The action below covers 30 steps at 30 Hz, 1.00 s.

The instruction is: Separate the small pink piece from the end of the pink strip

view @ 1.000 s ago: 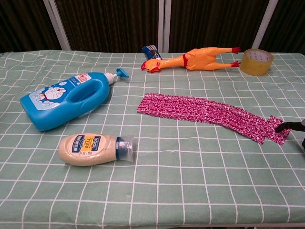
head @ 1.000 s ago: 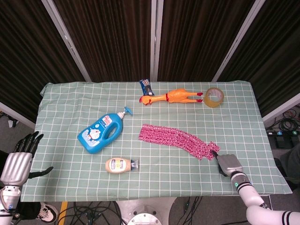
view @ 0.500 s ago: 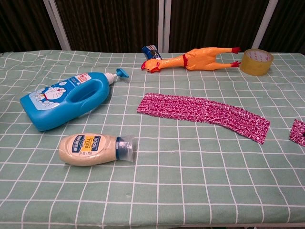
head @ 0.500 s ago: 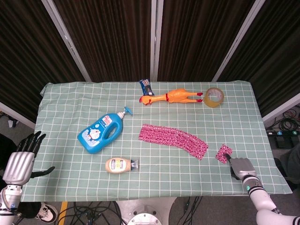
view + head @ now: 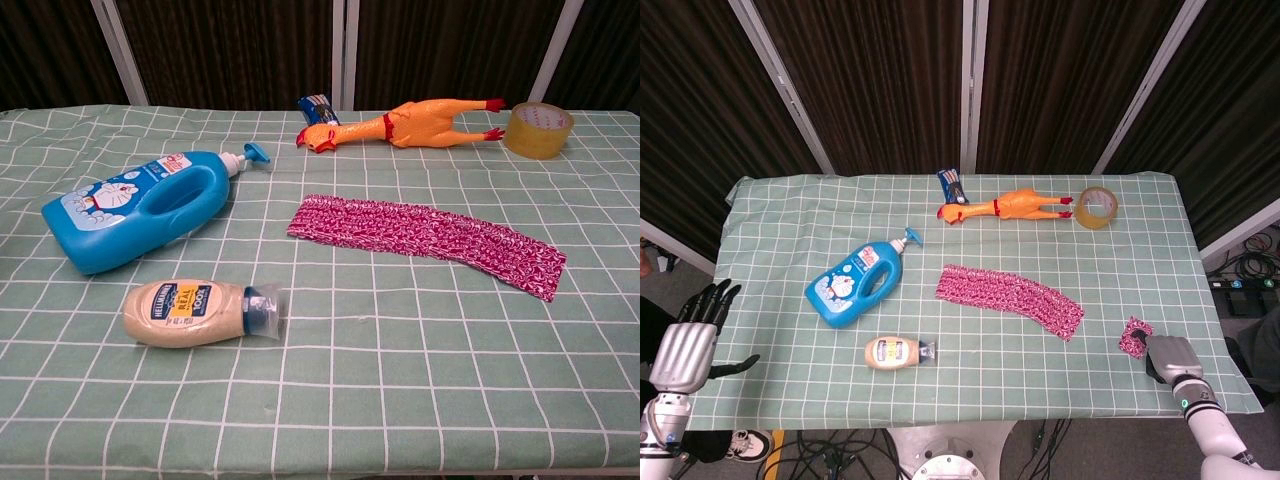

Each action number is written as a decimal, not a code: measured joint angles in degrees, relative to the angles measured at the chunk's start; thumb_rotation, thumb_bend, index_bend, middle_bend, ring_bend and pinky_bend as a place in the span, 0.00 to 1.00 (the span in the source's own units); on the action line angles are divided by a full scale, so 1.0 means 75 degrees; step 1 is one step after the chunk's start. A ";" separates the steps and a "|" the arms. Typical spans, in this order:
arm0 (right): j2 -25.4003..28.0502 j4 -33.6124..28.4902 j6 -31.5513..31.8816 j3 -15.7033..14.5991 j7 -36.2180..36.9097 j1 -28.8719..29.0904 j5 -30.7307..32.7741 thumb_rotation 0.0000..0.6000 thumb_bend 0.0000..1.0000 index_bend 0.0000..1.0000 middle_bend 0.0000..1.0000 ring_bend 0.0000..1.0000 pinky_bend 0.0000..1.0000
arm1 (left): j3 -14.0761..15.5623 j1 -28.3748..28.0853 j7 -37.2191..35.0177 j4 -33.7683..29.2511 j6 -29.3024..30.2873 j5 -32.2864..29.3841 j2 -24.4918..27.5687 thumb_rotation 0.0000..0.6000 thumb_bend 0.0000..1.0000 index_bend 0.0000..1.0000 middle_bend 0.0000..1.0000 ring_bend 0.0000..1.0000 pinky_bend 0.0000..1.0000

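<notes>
The pink strip [image 5: 1008, 298] [image 5: 425, 240] lies flat near the middle of the table, running from upper left to lower right. The small pink piece [image 5: 1134, 336] is apart from the strip's right end, near the table's front right edge. My right hand [image 5: 1170, 358] holds that piece at its lower right side. The chest view shows neither the piece nor the right hand. My left hand [image 5: 688, 345] hangs off the table's left front corner, fingers spread, holding nothing.
A blue bottle [image 5: 854, 281] lies left of the strip, a mayonnaise bottle [image 5: 896, 352] in front of it. At the back lie a rubber chicken [image 5: 1005, 207], a tape roll [image 5: 1096, 207] and a small blue packet [image 5: 953, 184]. The table's front edge [image 5: 970, 420] runs just below the right hand.
The right hand pulled the small piece off the strip's end and carried it right and toward the front edge, out of the chest view. The left hand stayed almost still.
</notes>
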 measured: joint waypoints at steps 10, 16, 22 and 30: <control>-0.0384 -0.0351 0.0345 0.0570 0.0178 0.0045 -0.1044 1.00 1.00 0.15 0.98 0.86 0.75 | 0.0002 0.0039 -0.0097 0.0051 0.0046 -0.0040 0.0020 0.81 0.05 0.05 0.00 0.00 0.12; -0.0761 -0.0261 0.0019 0.0631 -0.0408 0.0377 -0.0446 1.00 1.00 0.15 0.98 0.86 0.75 | 0.0007 0.0069 -0.0225 0.0169 0.0040 -0.0112 0.0039 0.81 0.05 0.05 0.00 0.00 0.12; -0.1051 -0.0159 -0.0084 0.0611 -0.0912 0.0641 0.0160 1.00 1.00 0.15 0.98 0.86 0.75 | 0.0000 0.0076 -0.0352 0.0290 0.0006 -0.0170 0.0016 0.81 0.05 0.05 0.00 0.00 0.12; -0.1198 -0.0040 -0.0109 0.0593 -0.1117 0.0821 0.0541 1.00 1.00 0.15 0.98 0.86 0.75 | 0.0001 0.0102 -0.0469 0.0392 0.0025 -0.0189 -0.0026 0.82 0.05 0.05 0.00 0.00 0.12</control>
